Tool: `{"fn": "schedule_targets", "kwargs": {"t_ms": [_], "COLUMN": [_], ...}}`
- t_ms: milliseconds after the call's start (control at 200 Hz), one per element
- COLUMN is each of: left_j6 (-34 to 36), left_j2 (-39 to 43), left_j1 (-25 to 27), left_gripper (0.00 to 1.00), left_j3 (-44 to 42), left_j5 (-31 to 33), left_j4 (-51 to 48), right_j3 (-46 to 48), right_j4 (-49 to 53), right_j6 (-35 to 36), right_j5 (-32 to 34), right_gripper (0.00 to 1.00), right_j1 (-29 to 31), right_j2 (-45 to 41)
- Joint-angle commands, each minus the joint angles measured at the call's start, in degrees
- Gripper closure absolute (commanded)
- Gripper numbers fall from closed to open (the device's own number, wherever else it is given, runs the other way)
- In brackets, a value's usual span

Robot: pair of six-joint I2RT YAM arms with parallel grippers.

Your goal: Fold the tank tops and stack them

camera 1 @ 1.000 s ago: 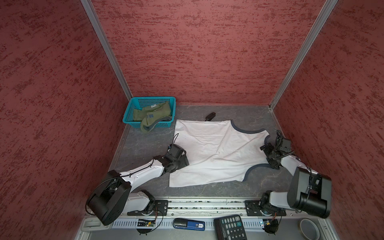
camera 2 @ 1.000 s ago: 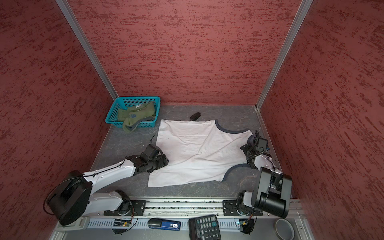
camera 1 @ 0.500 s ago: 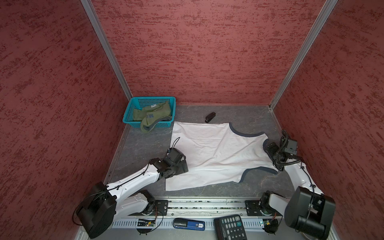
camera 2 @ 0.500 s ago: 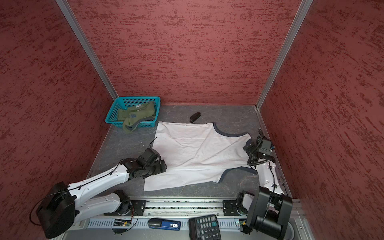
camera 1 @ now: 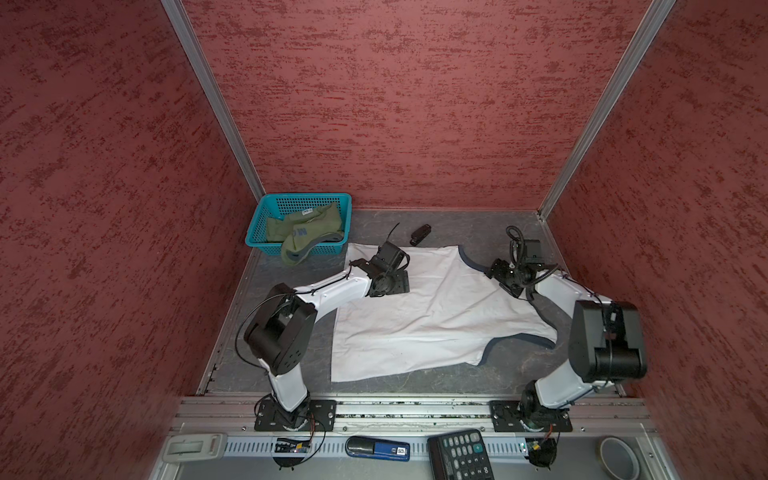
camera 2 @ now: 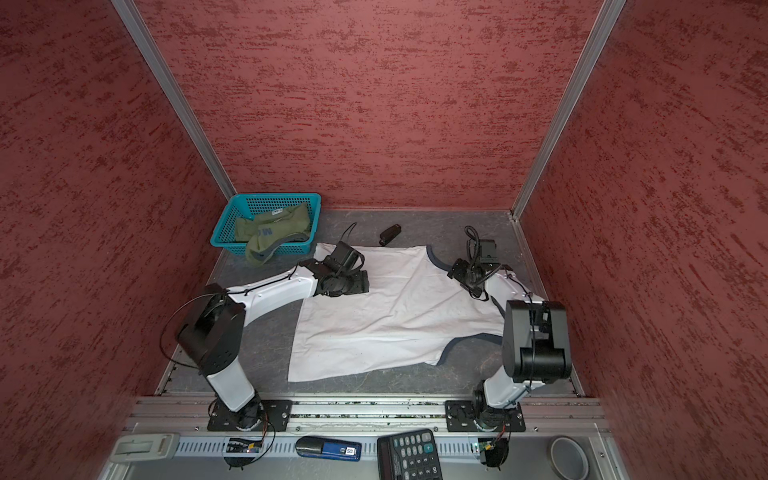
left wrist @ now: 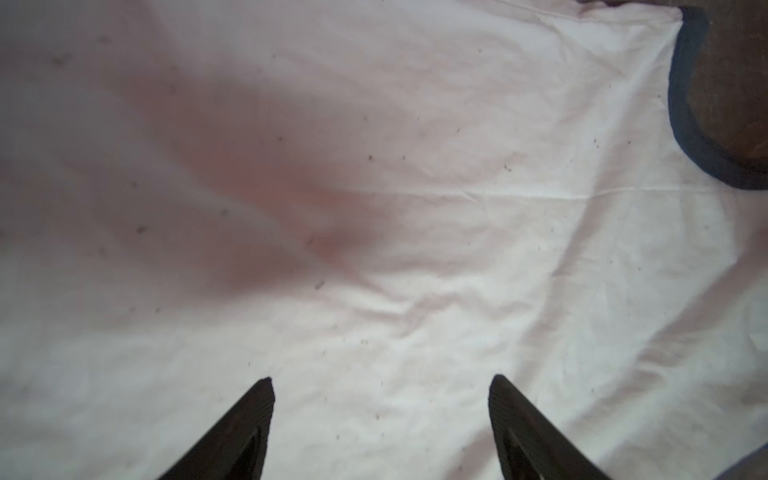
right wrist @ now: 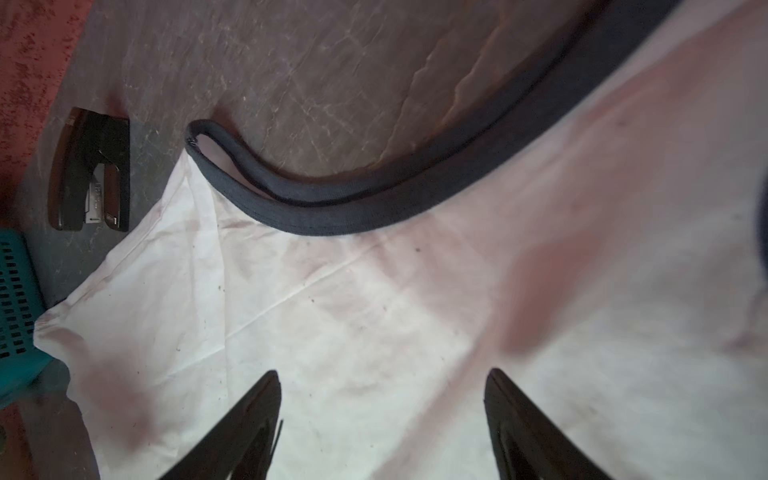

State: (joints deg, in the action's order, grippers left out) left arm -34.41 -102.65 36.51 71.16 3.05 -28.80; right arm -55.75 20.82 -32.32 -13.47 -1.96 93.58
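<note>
Currently, in a top view, a calculator (camera 1: 459,457) and a tape roll (camera 1: 619,457) sit nearest, along the lower edge. At mid-frame the white tank top (camera 1: 432,328) lies spread on the grey table (camera 1: 513,374), and the left arm (camera 1: 328,291) covers its left edge. The left gripper (left wrist: 380,379) and right gripper (right wrist: 381,372) are over the cloth, jaws well apart and holding nothing. Farther back, a black stapler (camera 1: 419,235) lies near the shirt's upper edge. At upper left, the olive tank top (camera 1: 309,232) hangs over the front of the blue basket (camera 1: 299,203).

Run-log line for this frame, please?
left gripper open over white tank top | right gripper open over it | olive tank top in basket | nothing folded
</note>
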Motion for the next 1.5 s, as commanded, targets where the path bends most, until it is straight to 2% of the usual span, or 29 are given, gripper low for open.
{"fn": "schedule_targets", "kwargs": {"t_ms": [0,180,466,556,676,822,917,1012,1252,1498], "left_j6": [3.1,3.0,2.8,2.8,3.1,3.7,3.4,2.1,-6.4,-15.1], "left_j2": [-5.8,-12.2,-17.9,-19.4,-19.3,-14.4,-8.5,-1.0,17.8,29.2], "left_j1": [-2.3,-5.5,-9.0,-10.0,-10.2,-8.3,-6.3,-3.5,5.3,11.6], "left_gripper": [0.22,0.25,0.25,0.25,0.23,0.11,0.05,0.0,0.03,0.06], "left_j3": [4.3,7.6,10.2,11.4,13.5,14.9,13.4,8.3,-13.8,-30.0], "left_j5": [-0.2,-0.1,1.3,1.3,0.9,-0.4,-0.2,1.4,2.7,2.2], "left_j4": [1.6,3.8,6.4,6.4,5.3,1.3,-1.8,-4.3,-4.7,-2.5], "right_j3": [-2.9,-6.2,-13.8,-16.2,-18.7,-17.5,-12.9,-5.7,10.9,18.3], "right_j4": [-1.9,-2.5,-2.3,-1.6,0.0,2.8,4.6,6.5,15.4,19.2], "right_j6": [0.3,1.0,0.7,0.3,1.3,3.3,4.3,4.3,-2.2,-12.8], "right_j5": [-1.2,-0.4,2.2,3.5,4.2,4.6,4.8,5.2,7.9,8.0], "right_gripper": [0.23,0.24,0.24,0.23,0.18,0.12,0.1,0.1,0.12,0.13], "right_j1": [1.1,1.2,0.9,0.8,0.8,1.4,3.2,6.5,18.7,30.7], "right_j2": [4.0,10.5,20.2,21.7,21.1,14.1,6.3,-3.2,-23.2,-30.6]}}
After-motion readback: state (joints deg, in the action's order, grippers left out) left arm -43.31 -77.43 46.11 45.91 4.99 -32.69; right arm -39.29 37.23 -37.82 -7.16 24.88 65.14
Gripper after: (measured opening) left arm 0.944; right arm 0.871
